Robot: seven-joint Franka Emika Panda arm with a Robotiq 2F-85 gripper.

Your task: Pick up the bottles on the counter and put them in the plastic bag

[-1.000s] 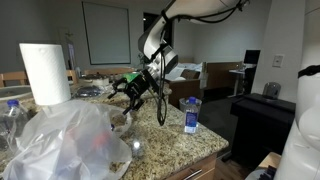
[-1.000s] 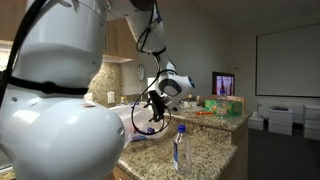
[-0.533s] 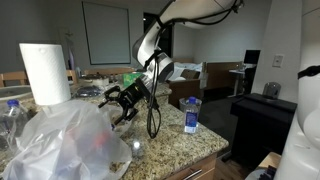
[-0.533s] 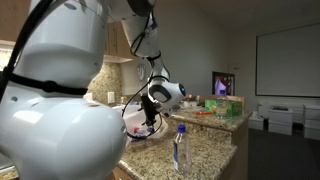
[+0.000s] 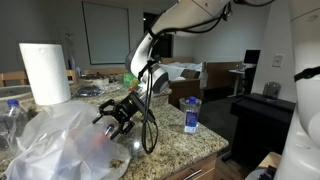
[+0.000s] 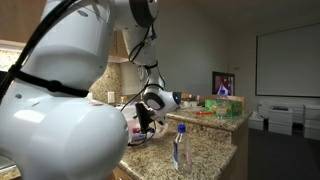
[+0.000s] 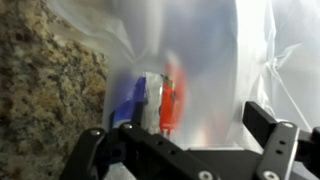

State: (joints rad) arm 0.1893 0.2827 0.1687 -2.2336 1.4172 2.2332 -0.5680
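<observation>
The gripper hangs just above the crinkled plastic bag on the granite bench. Nearer the camera than the gripper, a blue-capped bottle stands upright.

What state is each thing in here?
Crinkled translucent plastic bag: slumped on the speckled granite counter, blue and red shapes showing through.
Robot gripper: fingers open, holding nothing, at the bag.
Small clear blue-capped bottle: upright on the counter, untouched.
Tall white paper towel roll: upright.
</observation>
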